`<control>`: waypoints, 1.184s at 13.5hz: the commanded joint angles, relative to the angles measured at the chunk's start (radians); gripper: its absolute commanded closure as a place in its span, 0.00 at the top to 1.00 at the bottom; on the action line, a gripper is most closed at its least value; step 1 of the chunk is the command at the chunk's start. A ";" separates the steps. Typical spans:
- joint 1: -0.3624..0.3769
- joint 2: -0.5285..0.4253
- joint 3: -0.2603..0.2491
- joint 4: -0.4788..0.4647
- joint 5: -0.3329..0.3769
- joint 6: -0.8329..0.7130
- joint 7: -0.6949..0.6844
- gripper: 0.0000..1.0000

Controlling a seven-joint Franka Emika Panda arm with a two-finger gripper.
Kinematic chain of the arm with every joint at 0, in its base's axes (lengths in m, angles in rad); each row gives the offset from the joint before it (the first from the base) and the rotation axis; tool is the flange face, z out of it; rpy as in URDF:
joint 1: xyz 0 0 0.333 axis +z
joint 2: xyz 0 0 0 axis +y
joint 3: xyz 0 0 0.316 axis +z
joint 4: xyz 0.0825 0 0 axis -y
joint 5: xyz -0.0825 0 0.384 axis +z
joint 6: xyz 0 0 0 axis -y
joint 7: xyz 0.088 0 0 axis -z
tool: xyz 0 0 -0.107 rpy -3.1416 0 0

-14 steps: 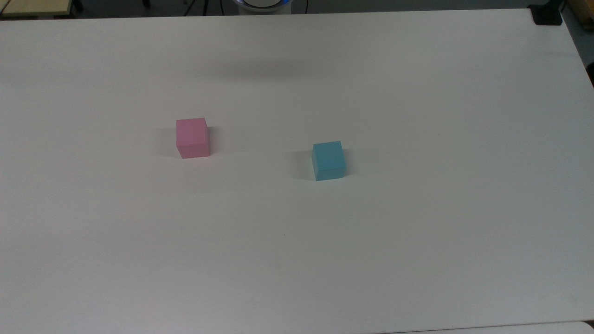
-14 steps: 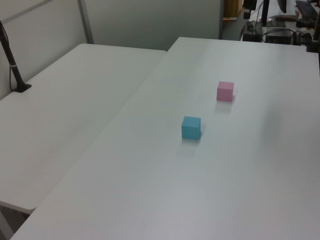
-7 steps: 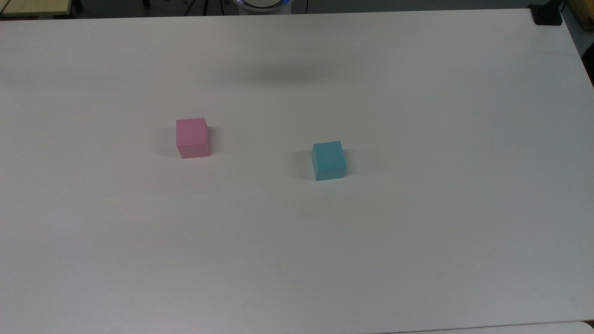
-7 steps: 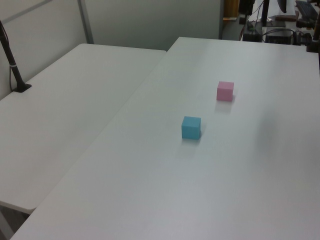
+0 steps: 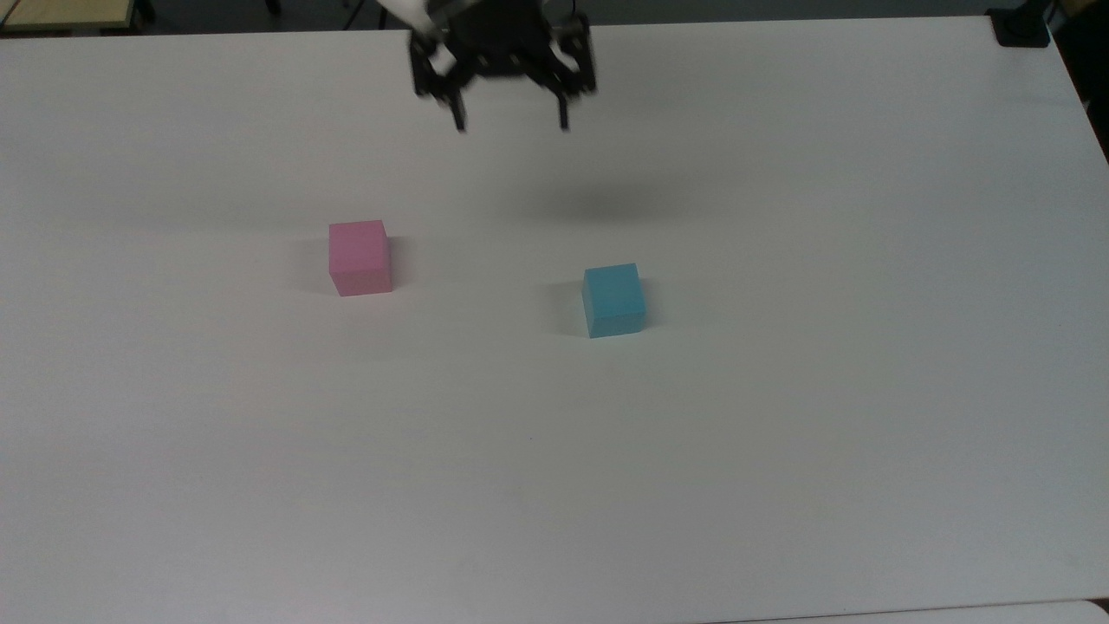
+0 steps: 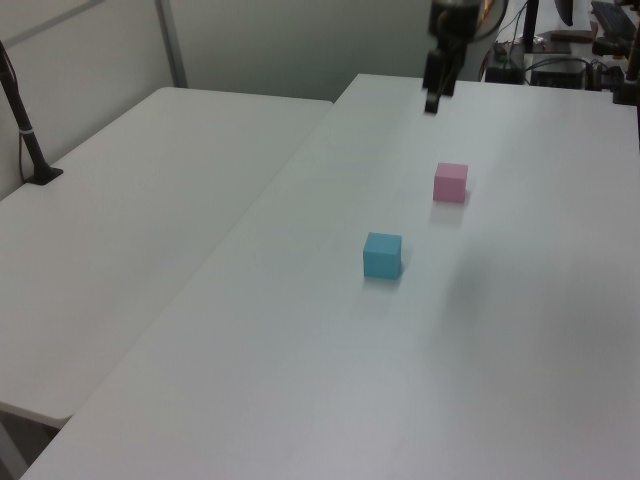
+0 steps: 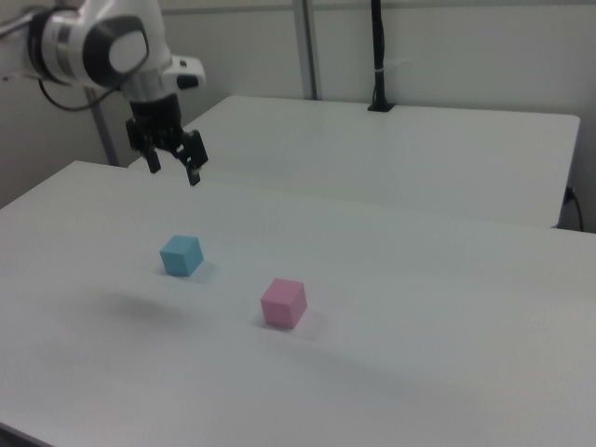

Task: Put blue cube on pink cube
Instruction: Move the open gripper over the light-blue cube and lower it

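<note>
So my gripper (image 5: 510, 128) hangs high w/ jaws spread, nothing held. Blue cube (image 5: 614, 300) sits on the white table (image 5: 780, 433), well apart from the pink cube (image 5: 359, 257). Risk imo: dropping off-center clips an edge and shoves it away.

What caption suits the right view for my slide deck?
Open black two-finger gripper hangs above the white table, over a small matte light-blue cube and small matte pink cube sitting apart.
</note>
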 commanded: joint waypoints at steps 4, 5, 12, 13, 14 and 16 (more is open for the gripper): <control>0.102 0.186 -0.009 0.005 0.014 0.197 0.008 1.00; 0.131 0.208 -0.011 0.005 0.007 0.222 0.023 1.00; 0.171 0.278 -0.011 0.000 -0.019 0.268 0.094 1.00; 0.170 0.286 -0.011 0.000 -0.021 0.270 0.094 1.00; 0.171 0.297 -0.011 0.000 -0.042 0.270 0.096 1.00; 0.171 0.320 -0.011 0.000 -0.053 0.270 0.096 1.00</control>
